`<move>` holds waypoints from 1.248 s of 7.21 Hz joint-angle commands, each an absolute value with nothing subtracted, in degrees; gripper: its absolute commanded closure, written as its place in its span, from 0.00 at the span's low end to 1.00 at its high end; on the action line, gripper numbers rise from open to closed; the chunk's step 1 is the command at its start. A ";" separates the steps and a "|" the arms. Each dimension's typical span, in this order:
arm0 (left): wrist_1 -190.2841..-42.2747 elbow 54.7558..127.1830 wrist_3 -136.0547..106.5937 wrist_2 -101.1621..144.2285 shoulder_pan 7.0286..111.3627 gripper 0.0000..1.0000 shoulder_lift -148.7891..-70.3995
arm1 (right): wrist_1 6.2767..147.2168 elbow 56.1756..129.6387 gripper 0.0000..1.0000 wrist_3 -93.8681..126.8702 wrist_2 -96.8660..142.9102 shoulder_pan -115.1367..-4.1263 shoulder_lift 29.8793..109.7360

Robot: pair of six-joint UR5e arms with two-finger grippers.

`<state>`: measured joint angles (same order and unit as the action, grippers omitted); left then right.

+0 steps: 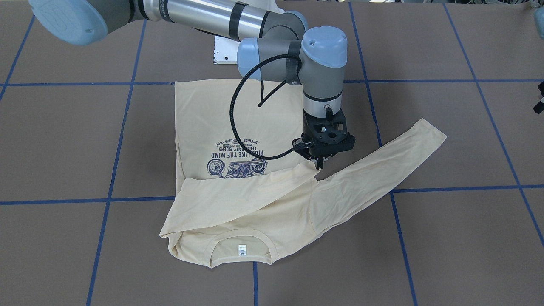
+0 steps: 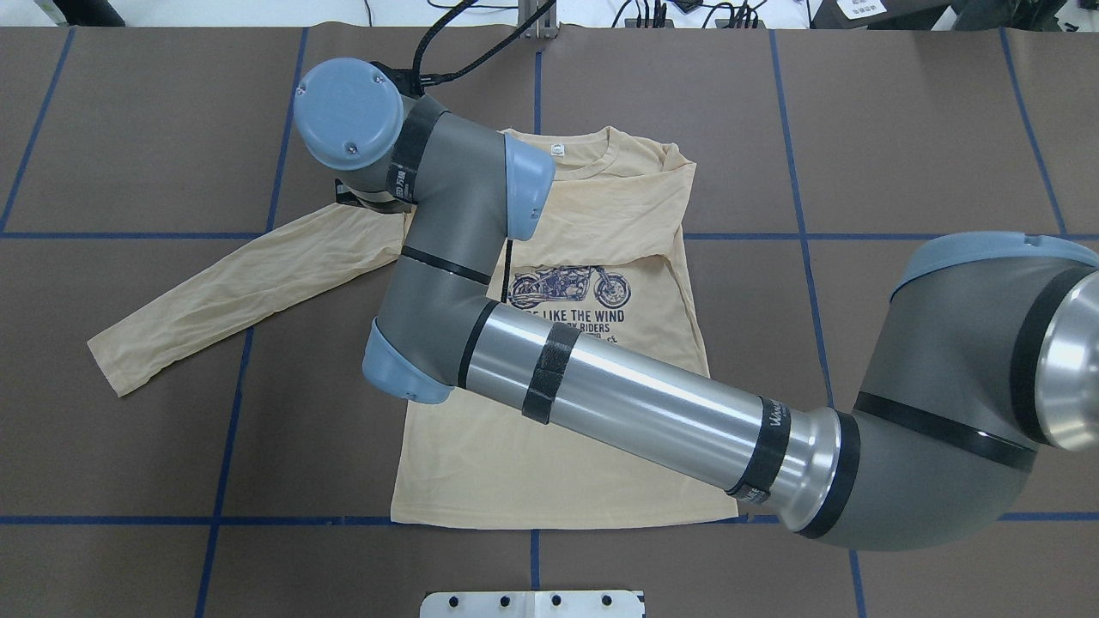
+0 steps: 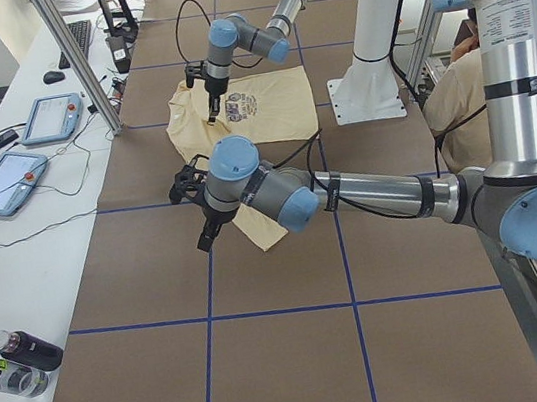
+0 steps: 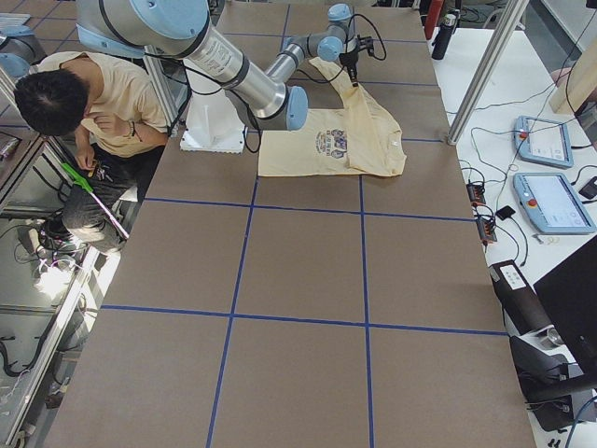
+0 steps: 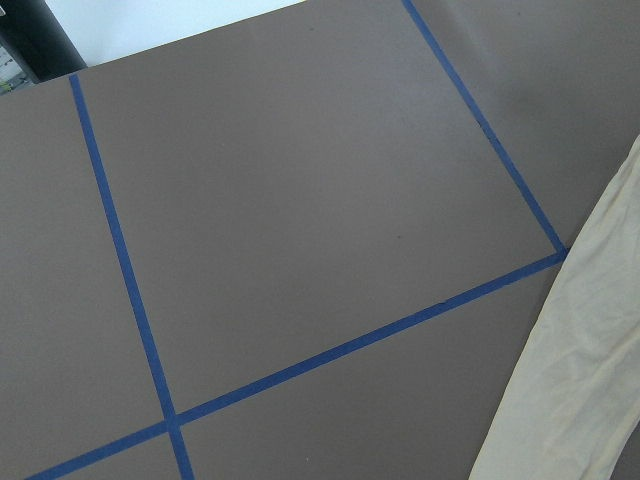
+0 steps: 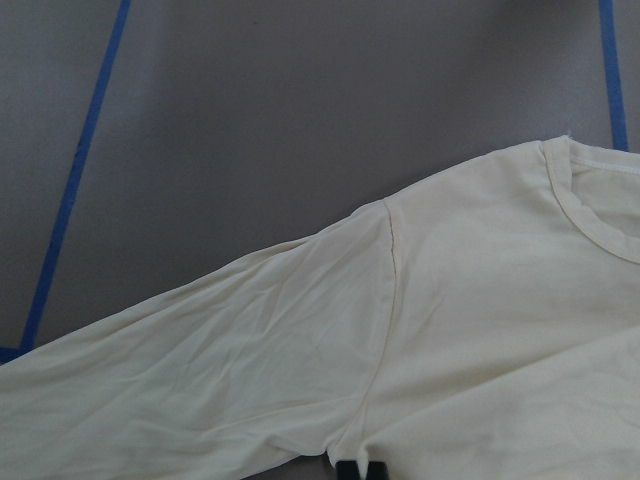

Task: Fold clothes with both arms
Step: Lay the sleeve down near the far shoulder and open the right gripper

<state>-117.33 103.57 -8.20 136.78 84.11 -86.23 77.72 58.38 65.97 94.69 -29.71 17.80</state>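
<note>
The cream-yellow shirt [image 1: 238, 123] lies print-up on the brown table, collar and white label toward the front-facing camera. One sleeve is folded across the chest. The other sleeve [image 1: 382, 165] lies stretched out flat. My right gripper [image 1: 318, 165] reaches across the shirt and is shut on the folded sleeve's cuff near the far armpit. Its fingertips [image 6: 346, 470] show at the bottom edge of the right wrist view. In the overhead view the wrist [image 2: 352, 112] hides it. My left gripper [image 1: 540, 100] stands off the stretched sleeve's end; it is open.
Blue tape lines [image 1: 127, 85] grid the table. A white base plate [image 2: 532, 603] sits behind the shirt's hem. A seated person [image 4: 84, 103] is beside the robot's pedestal. Tablets [image 3: 8, 179] and bottles [image 3: 19, 360] lie on the side bench.
</note>
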 commanded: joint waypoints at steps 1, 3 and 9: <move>-117.33 103.71 -8.17 136.85 84.11 0.00 -86.13 | 76.48 57.31 1.00 65.92 94.39 -29.27 17.67; -117.33 103.80 -8.26 137.11 84.11 0.00 -86.05 | 74.80 55.64 1.00 66.00 93.87 -29.09 17.14; -116.38 104.06 -9.22 137.72 84.02 0.00 -85.96 | 74.71 52.82 0.01 67.15 93.87 -29.00 14.68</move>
